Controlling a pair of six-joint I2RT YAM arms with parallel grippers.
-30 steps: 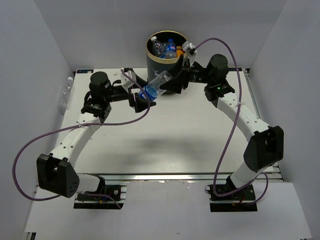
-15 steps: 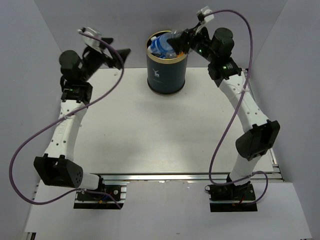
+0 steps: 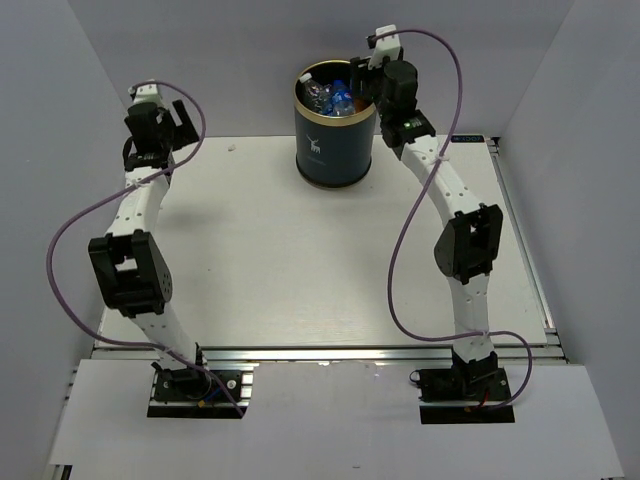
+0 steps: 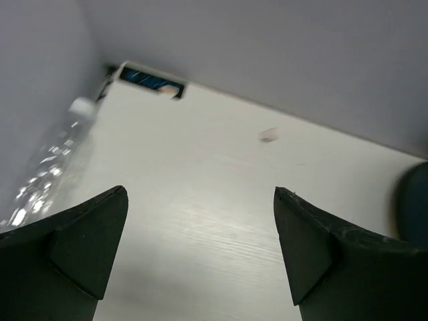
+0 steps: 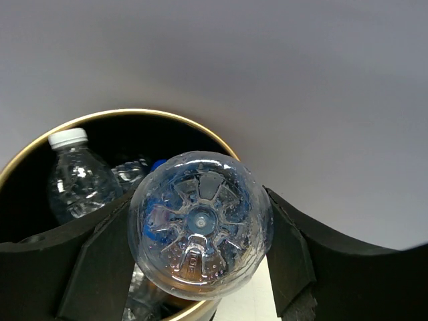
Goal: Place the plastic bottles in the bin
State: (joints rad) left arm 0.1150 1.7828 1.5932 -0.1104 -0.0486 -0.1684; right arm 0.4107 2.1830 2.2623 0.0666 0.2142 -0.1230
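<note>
At the middle of the back edge of the white bench [image 3: 300, 260] stands the tall dark navy cylindrical bin with a gold rim [image 3: 333, 150]. My right gripper [image 5: 198, 207] hangs above the right side of that rim, its jaws clenched on a clear plastic water bottle [image 5: 200, 234]. My wrist camera looks straight at the bottle's ribbed round base, with one black finger pressed against each side, and the bottle is held over the bin's mouth. Inside the bin lie other clear bottles with blue labels [image 3: 335, 97], and a clear bottle with a white cap [image 5: 79, 174] sits near the inner wall. My left gripper [image 4: 200, 200] is over the far left corner of the bench, well apart from the bin. Its jaws are released and spread wide, with only the pale bench surface showing between them.
</note>
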